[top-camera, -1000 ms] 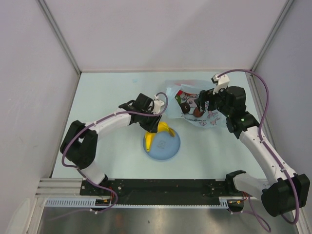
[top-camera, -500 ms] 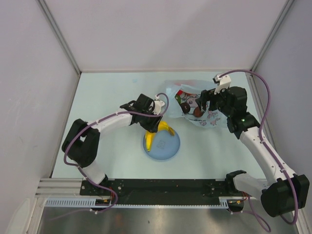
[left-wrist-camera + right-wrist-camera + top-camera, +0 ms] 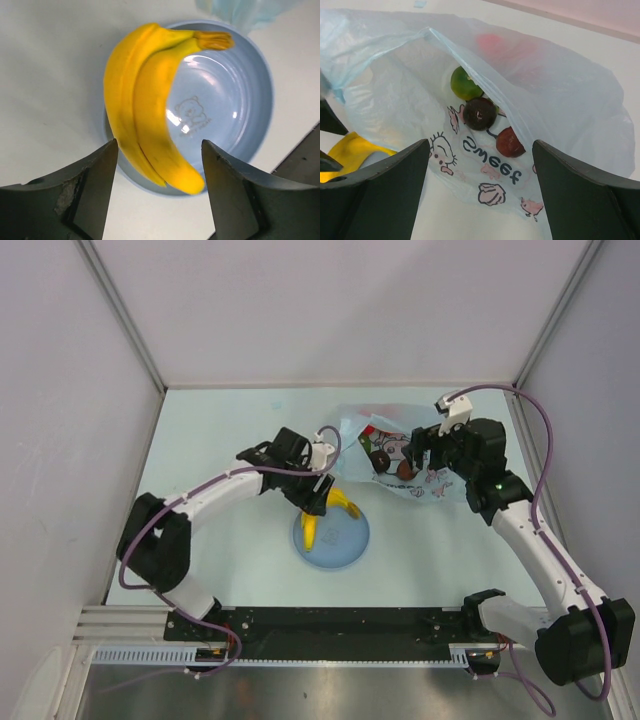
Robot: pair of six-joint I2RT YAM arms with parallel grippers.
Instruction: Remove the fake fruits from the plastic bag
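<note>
A yellow banana point(image 3: 150, 100) lies on the round blue plate point(image 3: 235, 100), along its left rim. My left gripper point(image 3: 159, 145) hovers just above it, open, the jaws standing clear on either side of the banana's lower end. From above, the banana point(image 3: 345, 505) shows beside the left gripper point(image 3: 318, 498). The pale-blue plastic bag point(image 3: 560, 100) lies crumpled with its mouth open. Inside it sit a green fruit point(image 3: 464, 84), a dark maroon one point(image 3: 479, 113) and a red one point(image 3: 510, 142). My right gripper point(image 3: 480, 145) is open above the printed side of the bag, holding nothing.
The plate point(image 3: 345, 540) sits just in front of the bag point(image 3: 420, 485), near the table's middle. White walls close in the table at the back and both sides. The arm bases and a black rail line the near edge.
My left gripper has opened and drawn back slightly up and left, leaving the banana lying on the plate. The right arm and the bag have hardly moved.
</note>
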